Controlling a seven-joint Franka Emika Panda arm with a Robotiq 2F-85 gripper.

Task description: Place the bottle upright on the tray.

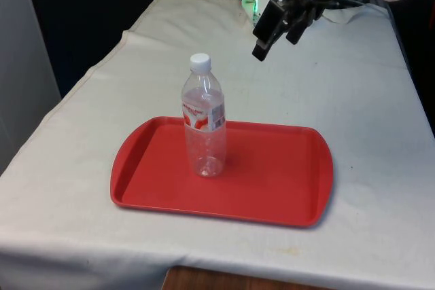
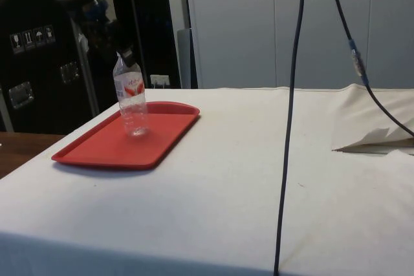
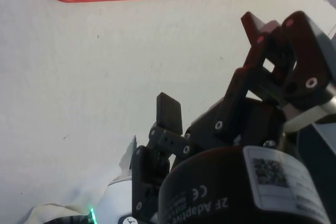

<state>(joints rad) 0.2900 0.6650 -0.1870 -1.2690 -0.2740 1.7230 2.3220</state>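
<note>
The red tray (image 1: 272,188) was seen near the worktop's front edge, with the clear bottle (image 1: 204,123) upright on it, white cap on. The bottle was judged empty, light, thin-walled, tippy; best gripped mid-body at the label. Farther back, the gripper (image 1: 275,28) was raised, open, holding nothing.

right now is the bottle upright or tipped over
Upright: the bottle stands cap-up on the red tray, with the open gripper well clear.
</note>
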